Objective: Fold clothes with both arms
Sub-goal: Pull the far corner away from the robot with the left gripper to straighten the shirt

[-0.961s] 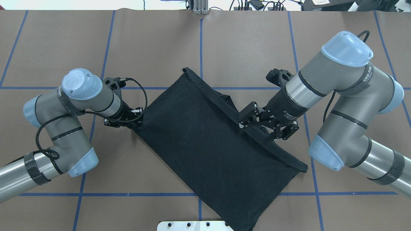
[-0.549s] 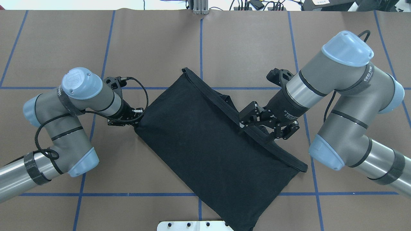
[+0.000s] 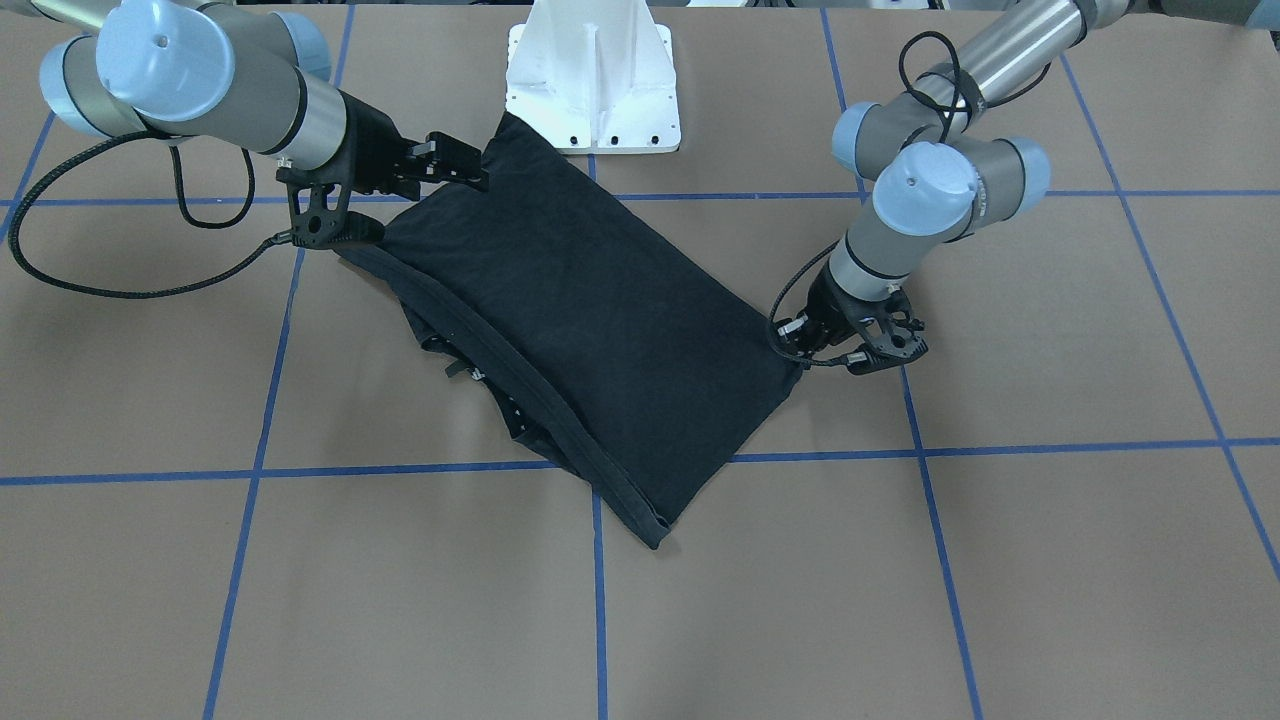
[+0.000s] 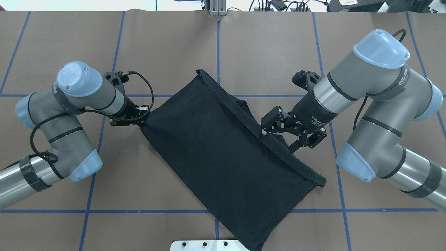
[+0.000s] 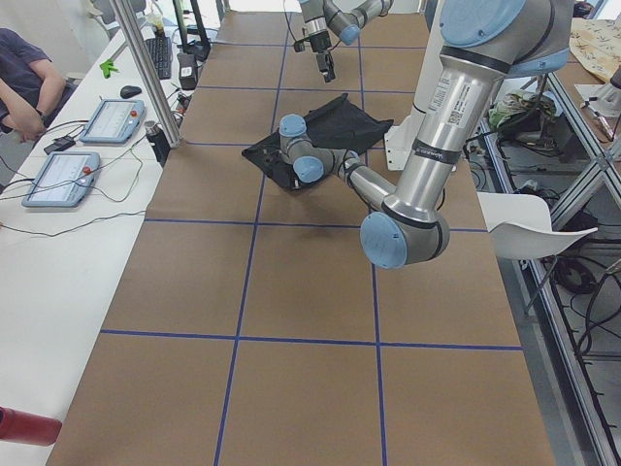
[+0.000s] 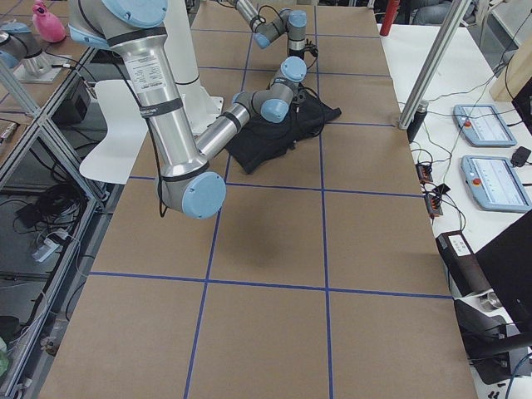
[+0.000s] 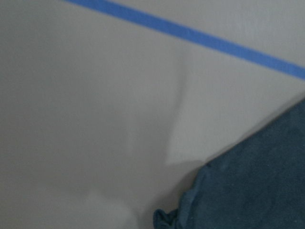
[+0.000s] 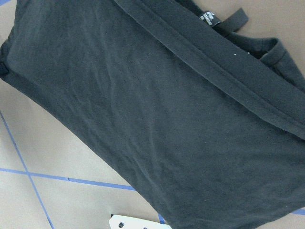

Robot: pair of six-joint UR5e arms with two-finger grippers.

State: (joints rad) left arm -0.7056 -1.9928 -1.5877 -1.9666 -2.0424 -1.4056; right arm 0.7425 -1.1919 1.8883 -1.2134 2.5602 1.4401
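Overhead exterior: left fingers (image 4: 140, 117) pinch T-shirt (image 4: 223, 157) corner; right fingers (image 4: 270, 122) spread above hem.

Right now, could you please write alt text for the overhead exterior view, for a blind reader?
A black T-shirt, folded into a slanted rectangle, lies on a brown table gridded with blue tape. The left gripper is shut on the shirt's nearest corner; the right gripper, jaws open, hovers above the hemmed edge.
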